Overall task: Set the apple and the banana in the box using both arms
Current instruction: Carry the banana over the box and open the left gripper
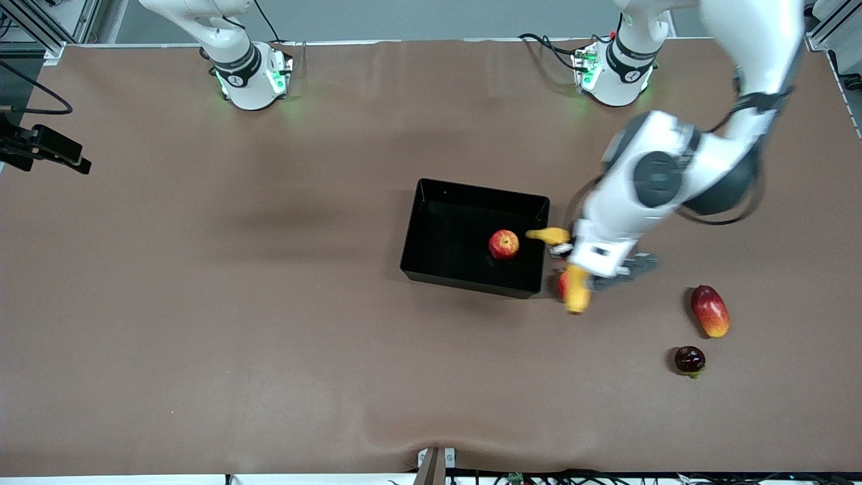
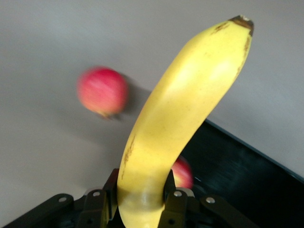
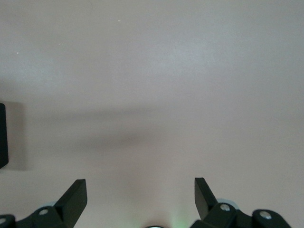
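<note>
The box (image 1: 444, 232) sits near the middle of the desk (image 1: 202, 303), and everything else is placed from it. Inside the box, close to the wall on the left arm's side, lies the apple (image 1: 504, 244); the left wrist view shows part of it (image 2: 182, 173) just past the banana, over the black tray (image 2: 237, 175).

The left gripper (image 1: 574, 259) hangs over the desk just outside that same wall of the box, toward the left arm's end. Its fingers (image 2: 175, 204) are clenched on the banana (image 1: 576, 288), gripping it around its middle. In the front view the banana's two ends stick out either side of the wrist: one yellow tip reaches over the box rim, the other points toward the front camera.

A small red fruit (image 2: 103, 91) lies on the desk beside the box, under the held banana; the front view shows only a sliver of it. Farther from the box toward the left arm's end lie a mango (image 1: 709, 310) and, nearer the camera, a dark purple mangosteen (image 1: 689, 360).

The right arm waits at its base, well apart from the box; its right gripper (image 3: 141, 197) hovers over bare desk with fingers (image 3: 73, 199) released and spread wide.

No readable writing or brand marks show on any object.
</note>
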Robot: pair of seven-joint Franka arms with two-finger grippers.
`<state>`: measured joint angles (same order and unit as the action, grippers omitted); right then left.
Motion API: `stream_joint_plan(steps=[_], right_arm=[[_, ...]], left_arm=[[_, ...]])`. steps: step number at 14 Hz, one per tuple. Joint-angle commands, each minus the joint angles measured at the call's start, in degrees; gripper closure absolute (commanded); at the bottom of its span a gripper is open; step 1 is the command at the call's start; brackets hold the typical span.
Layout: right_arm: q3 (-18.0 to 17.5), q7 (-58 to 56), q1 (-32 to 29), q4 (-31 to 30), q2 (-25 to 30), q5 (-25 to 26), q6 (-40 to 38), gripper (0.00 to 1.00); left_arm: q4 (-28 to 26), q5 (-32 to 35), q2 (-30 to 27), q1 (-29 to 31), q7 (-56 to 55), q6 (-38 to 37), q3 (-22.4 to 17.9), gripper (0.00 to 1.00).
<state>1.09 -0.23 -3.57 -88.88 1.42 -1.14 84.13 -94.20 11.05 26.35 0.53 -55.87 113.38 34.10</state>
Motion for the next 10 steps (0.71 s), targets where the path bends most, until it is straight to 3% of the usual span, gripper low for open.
stream_joint_plan(steps=[1,5,10], right_arm=[[-0.74,0.14,-0.21,0.98,0.34,0.69,-0.90,0.00],[-1.00,0.23,-0.12,1.07,0.25,0.70,-0.72,0.00],[-0.91,-0.21,-0.47,1.07,0.34,0.43,-2.03,0.00]], left_arm=[[7.35,1.08,7.99,-5.35,-2.66,-0.27,-0.35,1.00],[7.28,2.30,9.77,-13.17,-6.95,2.29,-3.34,1.00],[2.54,4.16,9.50,-17.05,-17.50,1.85,-3.52,1.00]])
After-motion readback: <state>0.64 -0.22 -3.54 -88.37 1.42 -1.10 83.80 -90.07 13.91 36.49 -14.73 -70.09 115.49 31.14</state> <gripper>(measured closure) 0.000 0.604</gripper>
